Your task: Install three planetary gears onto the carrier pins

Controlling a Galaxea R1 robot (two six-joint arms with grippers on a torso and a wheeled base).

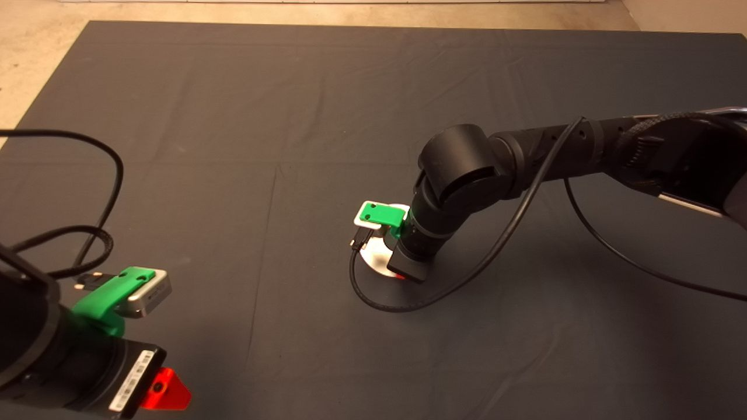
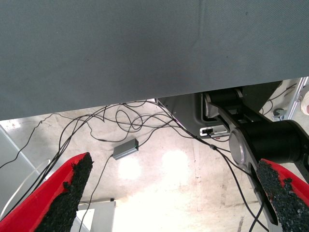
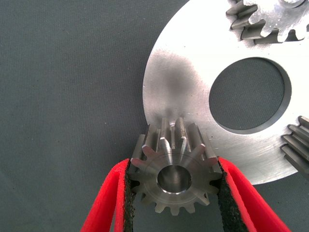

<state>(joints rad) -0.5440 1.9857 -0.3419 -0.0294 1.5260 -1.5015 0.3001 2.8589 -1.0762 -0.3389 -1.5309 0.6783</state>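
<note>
Head view: the right gripper points down over the flat silver disc mid-mat; the left gripper waits at the lower left.

Left wrist: its gritty black pads stand wide apart, empty.

Right wrist: the pads pinch a toothed steel gear over the disc's rim; two more gears sit on the disc.

Dark-silver gear; silver disc; red fingers, black pads; dark-grey mat.

Gears counted: 3, i.e. 1 gear clamped betw. red fingers, 1 gear and 1 edge gear seen on disc. Discs: 1 silver disc. Arms noted: 2. Grippers: 2.
</note>
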